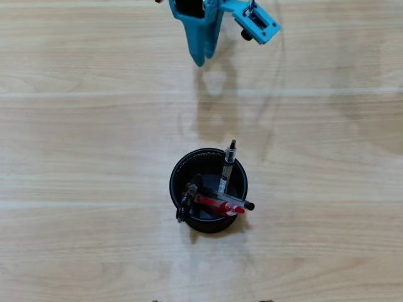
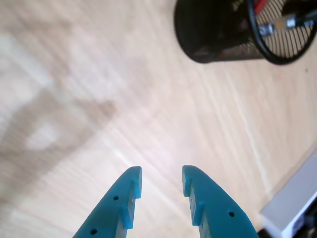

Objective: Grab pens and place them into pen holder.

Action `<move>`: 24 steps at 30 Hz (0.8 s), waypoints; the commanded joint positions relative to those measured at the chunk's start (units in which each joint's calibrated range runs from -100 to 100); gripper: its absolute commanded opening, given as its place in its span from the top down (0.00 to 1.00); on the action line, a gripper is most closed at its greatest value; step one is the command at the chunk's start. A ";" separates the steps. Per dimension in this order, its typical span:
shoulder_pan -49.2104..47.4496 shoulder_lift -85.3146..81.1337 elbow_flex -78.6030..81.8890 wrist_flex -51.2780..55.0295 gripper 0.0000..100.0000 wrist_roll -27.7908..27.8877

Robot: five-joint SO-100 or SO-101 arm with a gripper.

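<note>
The pen holder [image 1: 181, 165] is a round black mesh cup standing at the middle of the wooden table. Several pens lean inside it: a red pen [image 1: 214, 202] lies across the lower part, a clear-barrelled pen [image 1: 228, 165] pokes over the upper right rim, and a black pen [image 1: 187, 200] rests on the left rim. My blue gripper [image 1: 200, 61] hangs at the top edge of the overhead view, well away from the cup. In the wrist view the gripper [image 2: 162, 173] is open by a small gap and holds nothing. The holder [image 2: 218, 39] sits at that view's top right, with the red pen [image 2: 260, 6] showing through the mesh.
Bare light wooden table [image 1: 94, 157] lies all around the cup. A white edge [image 2: 292, 208] shows at the bottom right of the wrist view. The blue camera mount [image 1: 258, 22] sticks out beside the gripper.
</note>
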 commanded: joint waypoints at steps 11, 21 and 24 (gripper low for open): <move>-1.29 -20.80 34.80 -9.83 0.90 12.15; 10.00 -50.89 67.30 -8.36 0.90 12.35; 9.76 -62.56 69.84 -2.18 0.90 12.56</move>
